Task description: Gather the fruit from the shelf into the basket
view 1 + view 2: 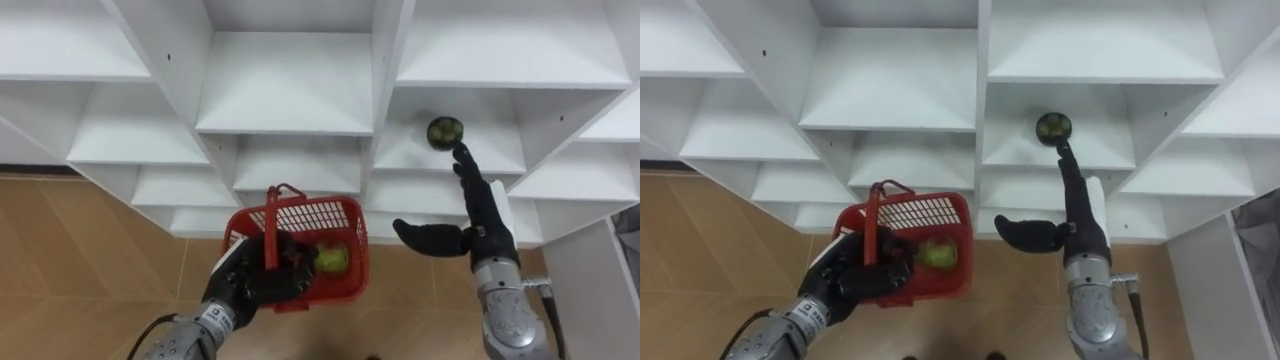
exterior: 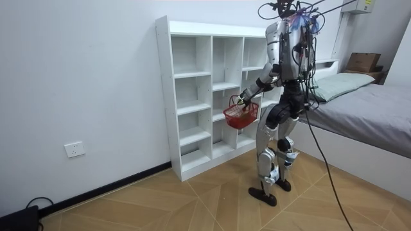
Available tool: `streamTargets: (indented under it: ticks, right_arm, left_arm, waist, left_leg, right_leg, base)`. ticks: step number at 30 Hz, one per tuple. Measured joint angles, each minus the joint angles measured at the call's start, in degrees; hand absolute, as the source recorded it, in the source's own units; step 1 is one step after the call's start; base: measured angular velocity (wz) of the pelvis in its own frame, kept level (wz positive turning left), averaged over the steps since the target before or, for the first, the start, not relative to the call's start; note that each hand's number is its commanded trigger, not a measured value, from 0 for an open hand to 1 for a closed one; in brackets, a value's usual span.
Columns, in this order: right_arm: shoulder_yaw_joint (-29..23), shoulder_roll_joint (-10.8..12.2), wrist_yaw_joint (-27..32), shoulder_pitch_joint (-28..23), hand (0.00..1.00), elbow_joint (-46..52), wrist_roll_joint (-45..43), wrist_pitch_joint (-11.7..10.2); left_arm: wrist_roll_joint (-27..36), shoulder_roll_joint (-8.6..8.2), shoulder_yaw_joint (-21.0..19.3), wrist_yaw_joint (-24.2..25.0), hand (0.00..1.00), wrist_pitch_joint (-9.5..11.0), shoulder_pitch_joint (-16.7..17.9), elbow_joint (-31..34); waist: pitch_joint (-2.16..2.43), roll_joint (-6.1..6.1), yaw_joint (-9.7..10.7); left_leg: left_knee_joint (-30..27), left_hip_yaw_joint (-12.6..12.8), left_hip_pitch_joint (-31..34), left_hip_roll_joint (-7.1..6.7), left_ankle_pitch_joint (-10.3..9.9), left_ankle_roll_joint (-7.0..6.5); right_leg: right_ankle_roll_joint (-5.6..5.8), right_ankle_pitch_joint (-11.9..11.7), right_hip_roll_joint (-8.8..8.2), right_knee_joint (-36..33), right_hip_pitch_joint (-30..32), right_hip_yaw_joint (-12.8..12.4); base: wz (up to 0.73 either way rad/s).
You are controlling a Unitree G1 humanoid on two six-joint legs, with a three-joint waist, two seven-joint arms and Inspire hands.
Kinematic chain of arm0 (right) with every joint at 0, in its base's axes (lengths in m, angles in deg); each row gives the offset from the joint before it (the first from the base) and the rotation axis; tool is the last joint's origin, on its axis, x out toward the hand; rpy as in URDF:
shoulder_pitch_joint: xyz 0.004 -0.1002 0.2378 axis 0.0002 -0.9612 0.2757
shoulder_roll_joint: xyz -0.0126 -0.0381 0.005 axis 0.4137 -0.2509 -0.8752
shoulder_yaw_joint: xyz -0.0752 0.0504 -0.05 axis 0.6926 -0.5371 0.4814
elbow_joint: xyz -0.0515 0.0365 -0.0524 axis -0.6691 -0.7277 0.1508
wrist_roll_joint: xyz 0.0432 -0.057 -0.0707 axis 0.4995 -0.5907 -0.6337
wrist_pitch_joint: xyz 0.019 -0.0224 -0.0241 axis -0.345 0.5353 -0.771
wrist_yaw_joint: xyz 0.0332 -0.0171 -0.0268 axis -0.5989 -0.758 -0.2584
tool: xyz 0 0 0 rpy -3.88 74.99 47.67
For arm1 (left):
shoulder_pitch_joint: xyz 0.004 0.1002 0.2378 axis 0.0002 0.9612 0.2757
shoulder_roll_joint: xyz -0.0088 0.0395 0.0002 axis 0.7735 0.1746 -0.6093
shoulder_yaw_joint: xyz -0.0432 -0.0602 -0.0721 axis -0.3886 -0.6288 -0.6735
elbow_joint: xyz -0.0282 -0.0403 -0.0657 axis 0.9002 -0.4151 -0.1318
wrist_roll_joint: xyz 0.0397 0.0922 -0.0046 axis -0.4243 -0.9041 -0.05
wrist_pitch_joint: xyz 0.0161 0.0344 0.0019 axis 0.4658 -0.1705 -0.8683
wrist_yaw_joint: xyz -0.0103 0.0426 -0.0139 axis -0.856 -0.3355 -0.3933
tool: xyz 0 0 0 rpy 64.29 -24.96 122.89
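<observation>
Left hand [image 1: 255, 282] clasps a red lattice basket [image 1: 322, 222] — smooth green fruit [image 1: 333, 260] inside. Right hand [image 1: 482, 215], fingers straight, nearly touches a round dark fruit [image 1: 445, 131] on the white shelf [image 1: 410, 150].

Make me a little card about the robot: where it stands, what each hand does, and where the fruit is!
Stands: facing the white closet shelves, with a bed to its right
Fruit on shelf: one dark green fruit, not grasped yet
Fruit in basket: one light green fruit
Left hand: curled round the handle of the red basket, holding it up
Right hand: open, fingers stretched up towards the dark green fruit
</observation>
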State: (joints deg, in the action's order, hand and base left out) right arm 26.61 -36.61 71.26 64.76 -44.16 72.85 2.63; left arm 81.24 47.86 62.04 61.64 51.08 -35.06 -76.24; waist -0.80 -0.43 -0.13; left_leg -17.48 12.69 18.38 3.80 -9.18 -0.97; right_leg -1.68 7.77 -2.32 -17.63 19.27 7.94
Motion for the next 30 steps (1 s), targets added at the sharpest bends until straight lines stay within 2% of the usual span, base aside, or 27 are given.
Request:
streamTargets:
  ticks: [12,15,21,25,30]
  right_arm:
    - [-1.7,0.2,4.4,1.0,0.0,-0.8,0.0,-0.2]
    - [-1.8,0.2,4.9,1.2,0.0,-1.6,0.0,-1.4]
    - [-1.8,-0.4,7.7,4.5,0.0,-3.4,1.3,-2.4]
    - [-1.8,-0.7,9.9,6.8,0.0,-5.1,1.3,-4.1]
    - [-2.0,-1.4,10.9,7.9,0.0,-5.4,1.3,-4.3]
  left_arm:
    - [-1.2,-0.32,-0.3,0.0,1.0,0.0,0.0,-1.1]
    - [-1.2,-0.34,-0.3,0.0,1.0,0.0,0.0,-1.4]
    - [-1.2,-0.67,-0.3,-1.0,1.0,0.0,-0.3,-1.9]
    - [-1.6,-0.7,-0.3,-1.1,1.0,0.0,-0.9,-3.2]
    - [-1.5,-0.68,-1.1,-1.5,1.0,0.0,-1.2,-3.3]
  waist:
    - [-0.02,0.02,0.0]
    - [-0.04,0.04,0.1]
    - [-0.11,0.16,0.1]
    - [-0.11,0.16,0.1]
    - [-0.12,0.13,0.0]
  left_leg:
    - [0.3,0.6,0.3,-0.03,0.0,0.0]
    - [0.2,0.5,0.9,-0.23,0.0,0.01]
    - [0.1,-0.3,2.3,-0.47,0.2,0.1]
    - [0.4,-0.4,2.3,-0.45,0.2,0.12]
    - [0.8,-0.5,2.3,-0.28,0.2,0.16]
  right_leg:
    - [0.0,0.0,-0.04,0.1,0.5,-0.1]
    - [0.0,0.0,-0.05,0.0,1.0,0.0]
    - [0.0,0.0,-0.11,0.1,2.1,0.2]
    - [-0.01,0.0,-0.09,0.8,1.7,0.5]
    - [0.0,0.0,-0.16,1.0,1.8,0.8]
  base:
    - [0.0]
    - [0.0]
    - [0.05]
    - [0.03]
    - [0.01]
